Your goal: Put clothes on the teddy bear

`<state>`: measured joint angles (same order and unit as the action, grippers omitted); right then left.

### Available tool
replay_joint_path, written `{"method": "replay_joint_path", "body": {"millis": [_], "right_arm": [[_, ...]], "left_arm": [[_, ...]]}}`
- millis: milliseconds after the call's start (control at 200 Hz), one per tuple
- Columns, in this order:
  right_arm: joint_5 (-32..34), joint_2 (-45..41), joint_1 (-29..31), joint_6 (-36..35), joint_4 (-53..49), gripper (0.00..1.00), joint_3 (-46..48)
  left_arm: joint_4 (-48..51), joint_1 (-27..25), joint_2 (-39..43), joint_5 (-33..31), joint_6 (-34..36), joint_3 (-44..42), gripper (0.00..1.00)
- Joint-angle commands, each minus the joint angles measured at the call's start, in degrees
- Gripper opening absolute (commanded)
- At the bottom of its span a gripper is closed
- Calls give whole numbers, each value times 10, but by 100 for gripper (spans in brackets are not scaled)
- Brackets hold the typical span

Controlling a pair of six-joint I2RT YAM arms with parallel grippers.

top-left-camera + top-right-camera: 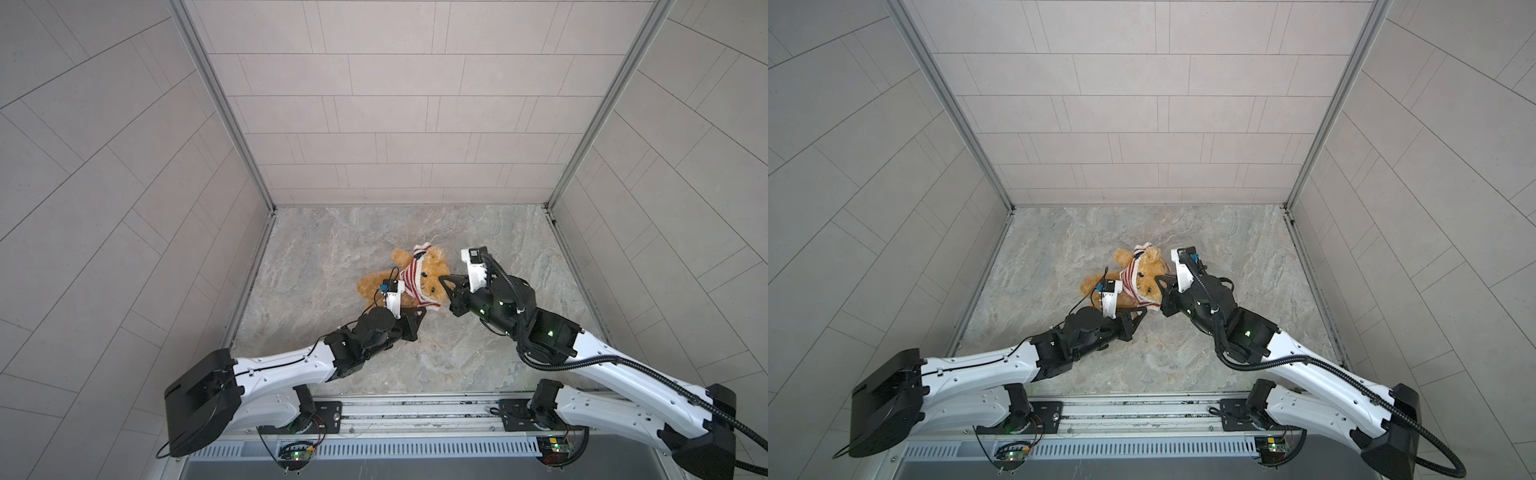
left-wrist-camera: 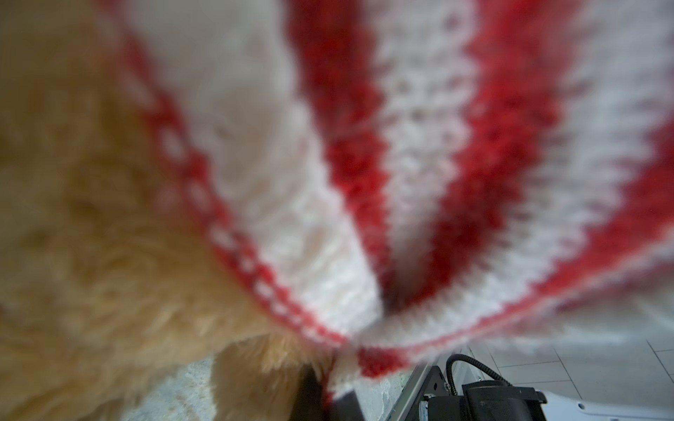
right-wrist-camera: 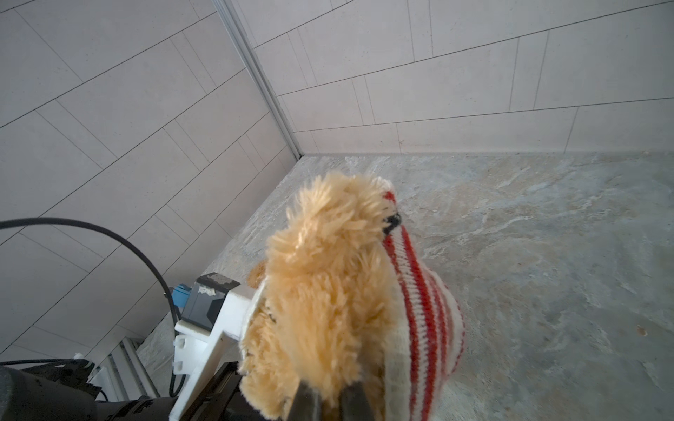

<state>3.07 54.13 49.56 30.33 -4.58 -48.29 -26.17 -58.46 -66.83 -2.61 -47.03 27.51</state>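
Dressing so far: the sweater (image 1: 410,279) is sitting bunched round the head and neck of the teddy bear (image 1: 374,286). The face is showing, and the golden body and legs are lying bare.
Remaining, as a judgement: the knit is waiting to be drawn down over the trunk, and the arms are probably not yet sitting in the sleeves.
Pointing: the bear is lying face up, its long axis running across the table (image 1: 478,232), head towards the right arm, legs towards the left wall.
Place: it is resting near the middle of the table.
Left gripper (image 1: 420,311): it is pinching the sweater's hem just below the face, jaws fully closed.
Right gripper (image 1: 443,279): it is nipping the fur of the bear's head, jaws almost closed.
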Motion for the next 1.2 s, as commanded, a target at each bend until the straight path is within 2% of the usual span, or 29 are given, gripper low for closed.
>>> {"method": "replay_joint_path", "body": {"millis": [0,175,240,425,581,836,1071,1191], "right_arm": [[-46,9,-6,-33,28,0,-36],[-68,8,-11,-67,13,0,-25],[-75,5,-19,-71,8,0,-24],[-102,-14,-46,-84,6,0,-17],[-132,-39,-57,-127,6,0,-11],[-203,-67,-57,-189,9,0,-3],[-232,-71,-57,-198,23,0,1],[-250,-68,-57,-191,46,0,6]], "left_arm": [[44,2,-13,13,38,-1,0],[41,4,-28,49,56,9,0],[39,3,-27,56,56,8,6],[28,2,-2,88,57,-2,31],[40,4,62,110,64,-12,41],[91,59,167,146,56,-12,42],[103,88,204,155,48,-2,42],[100,93,205,156,45,-1,35]]}}
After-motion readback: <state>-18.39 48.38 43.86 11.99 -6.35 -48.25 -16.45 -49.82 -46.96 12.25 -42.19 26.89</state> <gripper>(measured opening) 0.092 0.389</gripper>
